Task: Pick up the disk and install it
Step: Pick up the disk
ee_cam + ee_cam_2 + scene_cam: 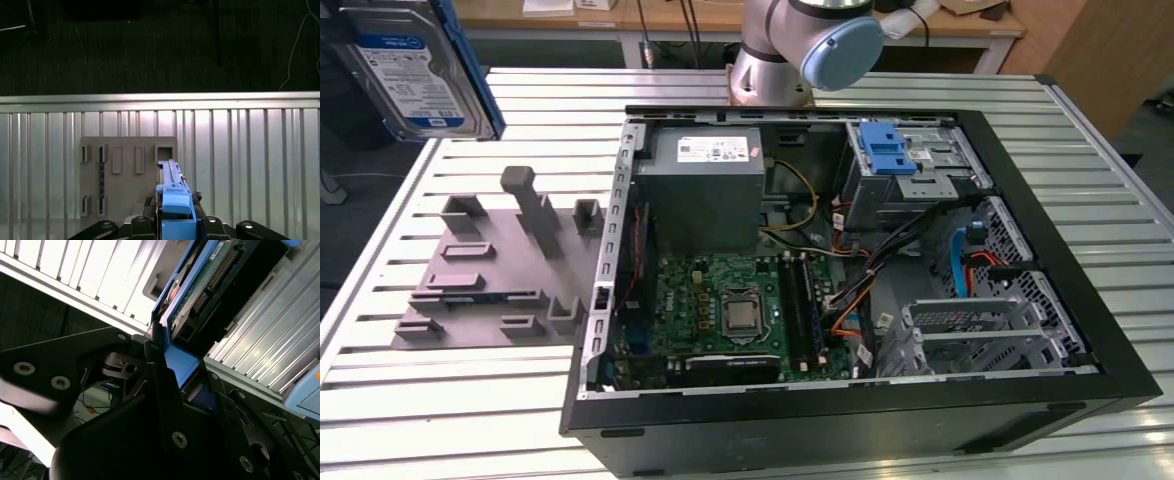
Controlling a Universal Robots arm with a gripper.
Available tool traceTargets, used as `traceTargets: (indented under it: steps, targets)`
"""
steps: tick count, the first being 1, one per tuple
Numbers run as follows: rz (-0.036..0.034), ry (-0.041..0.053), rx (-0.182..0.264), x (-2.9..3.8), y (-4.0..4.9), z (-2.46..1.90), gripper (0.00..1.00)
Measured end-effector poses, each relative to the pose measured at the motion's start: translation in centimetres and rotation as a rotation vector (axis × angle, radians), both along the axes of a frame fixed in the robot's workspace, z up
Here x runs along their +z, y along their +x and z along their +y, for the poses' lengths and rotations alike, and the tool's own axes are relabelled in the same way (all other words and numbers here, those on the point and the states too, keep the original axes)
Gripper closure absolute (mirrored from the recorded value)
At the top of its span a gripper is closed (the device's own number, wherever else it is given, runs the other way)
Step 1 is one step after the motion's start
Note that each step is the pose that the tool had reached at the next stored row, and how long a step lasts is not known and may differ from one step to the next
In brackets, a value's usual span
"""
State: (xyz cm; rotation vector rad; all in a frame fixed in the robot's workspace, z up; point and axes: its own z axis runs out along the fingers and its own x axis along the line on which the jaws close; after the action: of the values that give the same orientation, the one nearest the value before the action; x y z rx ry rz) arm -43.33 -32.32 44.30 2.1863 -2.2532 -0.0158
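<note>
I'm seeing the disk (416, 70), a flat rectangular silver hard drive with a white-and-blue label in a blue plastic bracket, hanging in the air at 10 o'clock of the exterior view. It's standing roughly upright with the label facing that camera. It's sitting at about 10 o'clock from the open black metal computer case (854, 430), well apart from it and off the ribbed aluminium table (454, 420)

In the second wrist view the black gripper (182, 367) is clamping the disk (210, 285) by its blue bracket, jaws closed on it, with black fingers (157, 375) pressing against the bracket. The disk's circuit board and connector row are facing this camera

In the first wrist view the disk (172, 195) is showing edge-on in the gripper (172, 227), with the flat grey slotted fixture plate (127, 180) lying on the table beyond it

In the exterior view that plate (480, 270) is lying at 9 o'clock of the case, just beside it. Inside the case:
- a grey metal box with a white sticker (707, 190) is sitting toward 10 o'clock
- a green motherboard (734, 310) is lying at 6 o'clock from the box
- a small blue ridged plastic latch (887, 150) is sitting at 1 o'clock

The silver arm base (781, 50) is standing at 12 o'clock of the case
</note>
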Motion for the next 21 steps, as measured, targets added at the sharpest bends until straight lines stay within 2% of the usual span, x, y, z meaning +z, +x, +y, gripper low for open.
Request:
traceTargets:
  steps: [21]
  targets:
    - [0.0, -0.0001, 0.0, 0.96, 0.0, 0.0, 0.64]
